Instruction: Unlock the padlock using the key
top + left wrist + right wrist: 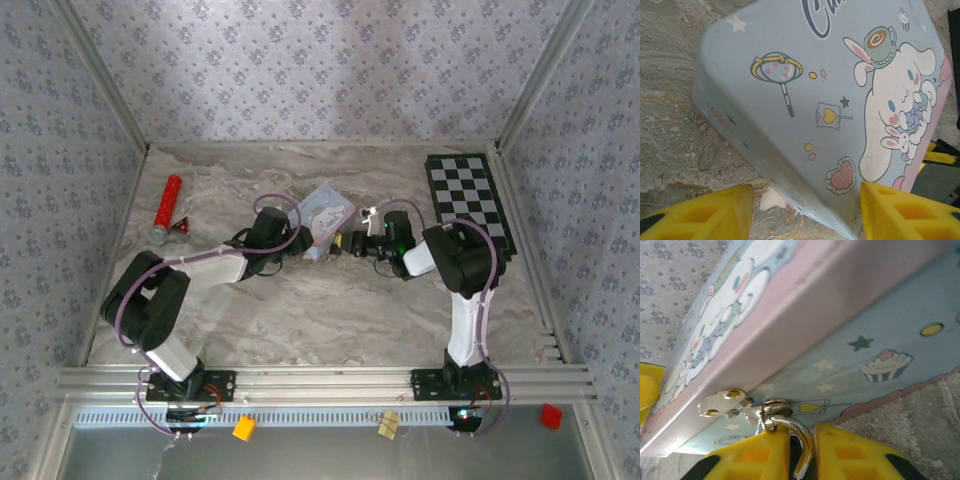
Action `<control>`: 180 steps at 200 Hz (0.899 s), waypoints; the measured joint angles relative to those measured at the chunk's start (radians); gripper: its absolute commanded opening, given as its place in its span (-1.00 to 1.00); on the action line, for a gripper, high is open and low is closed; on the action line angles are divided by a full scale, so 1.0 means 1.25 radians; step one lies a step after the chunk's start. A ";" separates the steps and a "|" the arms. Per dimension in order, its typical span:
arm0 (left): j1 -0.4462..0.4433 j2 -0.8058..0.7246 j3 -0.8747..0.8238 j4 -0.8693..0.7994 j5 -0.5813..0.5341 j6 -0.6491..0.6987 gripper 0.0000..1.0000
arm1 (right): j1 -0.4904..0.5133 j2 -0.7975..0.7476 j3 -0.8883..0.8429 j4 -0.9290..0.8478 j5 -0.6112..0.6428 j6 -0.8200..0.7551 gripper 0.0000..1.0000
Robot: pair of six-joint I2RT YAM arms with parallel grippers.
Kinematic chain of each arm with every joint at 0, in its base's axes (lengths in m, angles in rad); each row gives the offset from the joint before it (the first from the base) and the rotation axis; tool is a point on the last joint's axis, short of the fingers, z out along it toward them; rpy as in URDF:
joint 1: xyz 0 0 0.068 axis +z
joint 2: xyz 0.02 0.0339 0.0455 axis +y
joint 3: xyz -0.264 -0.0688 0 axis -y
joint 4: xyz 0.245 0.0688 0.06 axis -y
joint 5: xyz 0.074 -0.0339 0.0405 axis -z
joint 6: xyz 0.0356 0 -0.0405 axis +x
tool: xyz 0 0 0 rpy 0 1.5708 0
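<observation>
The padlock [806,437] hangs from the silver hasp [722,402] of the pale blue tin [875,335]. Its silvery shackle curves through the hasp's ring, and the shackle's free end shows bare. My right gripper [802,462] is shut on the padlock, whose dark body sits between the yellow fingers. From above, that gripper [353,243] meets the tin [328,213] on its right side. My left gripper [807,207] stands open around the tin's near corner [805,90]. Its right finger [900,210] touches the tin, while its left finger stands apart from it. The key is out of view.
A red cylinder [168,208] with a silver end and a small red triangular piece [183,227] lie at the far left. A checkered board [470,200] lies at the back right. Patterned walls close in the table on three sides.
</observation>
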 measured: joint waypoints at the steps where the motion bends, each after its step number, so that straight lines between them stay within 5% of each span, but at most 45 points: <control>1: 0.000 0.000 0.000 0.000 0.000 0.000 0.15 | 0.000 0.001 0.000 0.001 -0.001 0.003 -0.70; 42: 0.000 0.000 0.000 0.000 0.000 0.000 0.14 | -0.004 0.007 -0.027 0.063 -0.007 0.068 -1.00; 92: 0.000 0.000 0.000 0.001 0.000 -0.001 0.12 | -0.005 0.007 -0.090 0.188 0.028 0.175 -1.00; 180: -0.015 0.002 0.000 0.008 -0.010 -0.013 0.12 | 0.056 -0.019 -0.143 0.269 0.278 0.408 -1.00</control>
